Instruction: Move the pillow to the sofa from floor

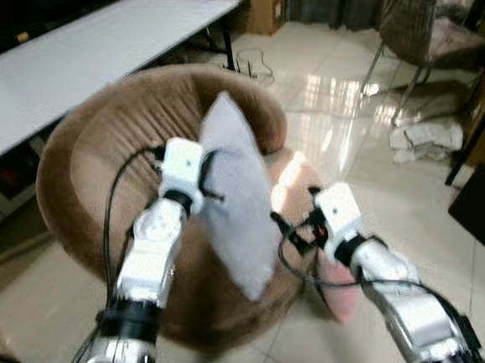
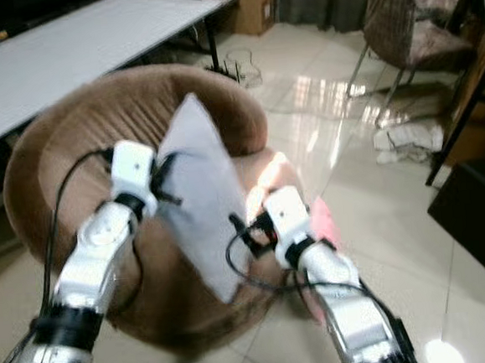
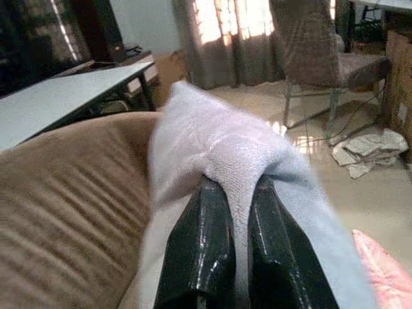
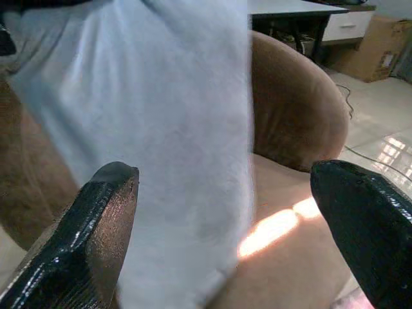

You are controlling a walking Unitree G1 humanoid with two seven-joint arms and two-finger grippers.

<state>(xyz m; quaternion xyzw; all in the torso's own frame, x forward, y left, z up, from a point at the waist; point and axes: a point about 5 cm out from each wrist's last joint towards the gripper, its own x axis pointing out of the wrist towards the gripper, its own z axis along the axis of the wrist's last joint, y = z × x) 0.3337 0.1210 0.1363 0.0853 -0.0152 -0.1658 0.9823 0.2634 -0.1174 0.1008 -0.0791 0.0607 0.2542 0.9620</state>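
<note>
Over the sofa point(image 1: 98, 159): pillow point(image 1: 240, 198) held aloft, on edge.
Head views: left end effector point(image 1: 209, 180) grips its left side; right end effector point(image 1: 301, 231) is just beside it. A pink cushion point(image 1: 340, 296) lies on the floor, a desk point(image 1: 65, 61) far left.
Left wrist: fingers point(image 3: 199, 257) pinch a fabric fold; a thin bite could slip.
Right wrist: fingers point(image 4: 96, 212) spread, empty.

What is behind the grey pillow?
The brown sofa: its curved back and seat show around the pillow, held up by the left gripper. The seat's middle is covered.
</note>
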